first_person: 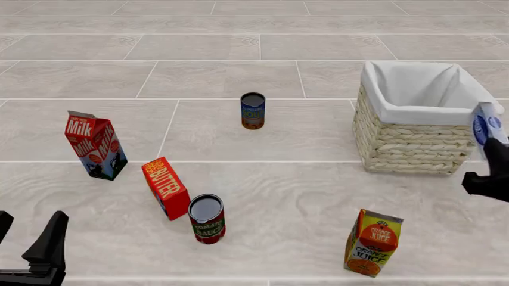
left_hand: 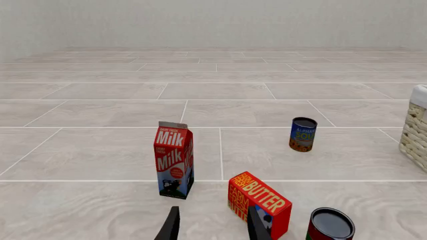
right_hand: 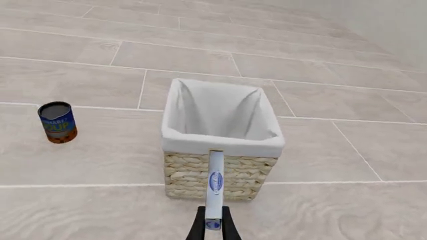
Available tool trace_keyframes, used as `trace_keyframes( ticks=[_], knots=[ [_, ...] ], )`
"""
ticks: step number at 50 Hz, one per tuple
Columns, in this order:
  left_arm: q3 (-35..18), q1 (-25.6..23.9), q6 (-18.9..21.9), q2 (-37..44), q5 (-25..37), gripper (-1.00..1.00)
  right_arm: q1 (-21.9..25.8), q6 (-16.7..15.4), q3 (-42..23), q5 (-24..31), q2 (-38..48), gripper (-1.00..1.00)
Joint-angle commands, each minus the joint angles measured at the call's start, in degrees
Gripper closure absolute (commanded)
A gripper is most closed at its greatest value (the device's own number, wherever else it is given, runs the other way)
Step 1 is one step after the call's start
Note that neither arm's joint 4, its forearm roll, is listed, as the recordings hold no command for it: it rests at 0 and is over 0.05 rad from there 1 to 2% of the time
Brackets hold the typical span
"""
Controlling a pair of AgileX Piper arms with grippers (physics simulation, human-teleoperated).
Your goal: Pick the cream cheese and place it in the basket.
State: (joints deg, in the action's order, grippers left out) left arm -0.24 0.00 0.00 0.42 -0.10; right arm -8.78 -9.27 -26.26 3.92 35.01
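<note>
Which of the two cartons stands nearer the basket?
The orange juice carton, just in front of the basket; the red milk carton stands far across on the left side.

The front and right wrist views look down from above, the left wrist view sits low, all sharing the basket (first_person: 413, 140).

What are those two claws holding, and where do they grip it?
The right gripper pinches the cream cheese by its lower end, flat faces between the fingers. The left gripper holds nothing.
</note>
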Motion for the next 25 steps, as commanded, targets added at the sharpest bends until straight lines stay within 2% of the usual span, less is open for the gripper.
trace_keyframes(
  ticks=[1, 7, 14, 16, 18, 20, 21, 24, 25],
  knots=[
    [0.00, 0.00, 0.00, 0.00, 0.00, -1.00, 1.72, 0.86, -13.81, 6.71, 6.16, 1.00],
    [0.00, 0.00, 0.00, 0.00, 0.00, -1.00, 1.87, -0.25, -19.28, 9.10, 9.65, 1.00],
    [0.00, 0.00, 0.00, 0.00, 0.00, -1.00, 3.43, 2.69, -27.15, 12.76, 17.18, 1.00],
    [0.00, 0.00, 0.00, 0.00, 0.00, -1.00, 3.65, 2.30, -27.80, 13.29, 17.75, 1.00],
    [0.00, 0.00, 0.00, 0.00, 0.00, -1.00, 4.30, 0.34, -28.94, 14.22, 19.65, 1.00],
    [0.00, 0.00, 0.00, 0.00, 0.00, -1.00, 6.13, 1.73, -31.09, 16.81, 22.26, 1.00],
    [0.00, 0.00, 0.00, 0.00, 0.00, -1.00, 6.32, 3.55, -32.15, 17.76, 23.15, 1.00],
    [0.00, 0.00, 0.00, 0.00, 0.00, -1.00, 6.19, 5.69, -36.34, 21.26, 24.84, 1.00],
    [0.00, 0.00, 0.00, 0.00, 0.00, -1.00, 5.83, 4.92, -37.51, 21.99, 25.63, 1.00]
  ],
)
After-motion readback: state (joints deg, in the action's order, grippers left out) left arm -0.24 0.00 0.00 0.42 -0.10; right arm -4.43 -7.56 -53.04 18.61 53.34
